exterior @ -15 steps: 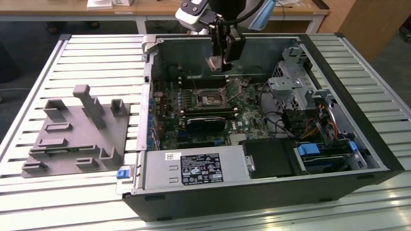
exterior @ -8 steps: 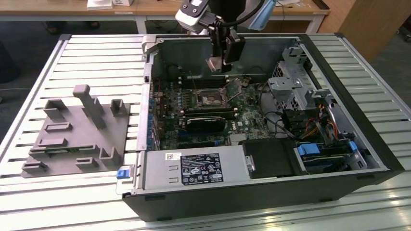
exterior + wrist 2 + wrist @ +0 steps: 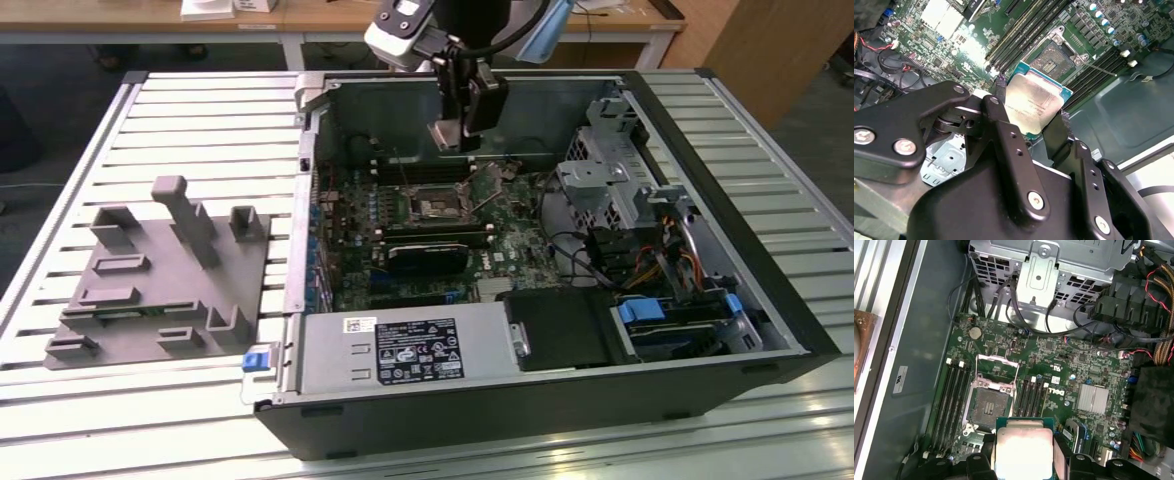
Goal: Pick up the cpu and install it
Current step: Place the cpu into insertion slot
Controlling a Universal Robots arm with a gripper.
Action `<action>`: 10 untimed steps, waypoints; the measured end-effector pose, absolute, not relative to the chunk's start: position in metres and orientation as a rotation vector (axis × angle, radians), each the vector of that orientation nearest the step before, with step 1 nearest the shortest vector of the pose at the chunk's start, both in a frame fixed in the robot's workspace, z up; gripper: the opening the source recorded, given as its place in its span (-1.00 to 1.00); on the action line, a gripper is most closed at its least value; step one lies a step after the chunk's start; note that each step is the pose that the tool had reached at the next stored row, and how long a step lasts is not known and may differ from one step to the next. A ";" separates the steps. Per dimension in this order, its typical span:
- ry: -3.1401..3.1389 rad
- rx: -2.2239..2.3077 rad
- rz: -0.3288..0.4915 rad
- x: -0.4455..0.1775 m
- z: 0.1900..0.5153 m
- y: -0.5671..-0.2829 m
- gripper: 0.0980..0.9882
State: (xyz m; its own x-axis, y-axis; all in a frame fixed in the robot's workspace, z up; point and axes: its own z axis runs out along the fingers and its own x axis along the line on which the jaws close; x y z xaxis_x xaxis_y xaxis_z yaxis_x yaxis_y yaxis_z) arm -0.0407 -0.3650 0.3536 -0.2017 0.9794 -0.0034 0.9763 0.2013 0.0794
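Observation:
My gripper (image 3: pixel 455 138) hangs inside the open computer case (image 3: pixel 534 420), shut on the cpu (image 3: pixel 1035 101), a flat square chip with a silver-grey top and a thin pale edge. In both wrist views the black fingers (image 3: pixel 1002 98) press on two opposite edges of the cpu (image 3: pixel 1023 450). The chip is held in the air above the green motherboard (image 3: pixel 1074 367). The dark square socket (image 3: pixel 988 405) lies below and a little ahead of the chip, its metal frame (image 3: pixel 996 371) swung open. In the exterior view the socket (image 3: pixel 438 206) sits below the gripper.
Memory slots (image 3: pixel 953 400) flank the socket on both sides. A metal drive cage (image 3: pixel 603 170) with cable bundles fills the case's right in the exterior view; the power supply (image 3: pixel 400 350) and a black block (image 3: pixel 567 325) lie at its front. A grey fixture (image 3: pixel 160 270) stands on the slatted table.

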 end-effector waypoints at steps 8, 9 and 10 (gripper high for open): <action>2.389 1.956 0.092 -0.041 0.351 -0.365 0.00; 2.388 1.956 0.092 -0.041 0.350 -0.365 0.00; 2.388 1.957 0.091 -0.041 0.349 -0.365 0.00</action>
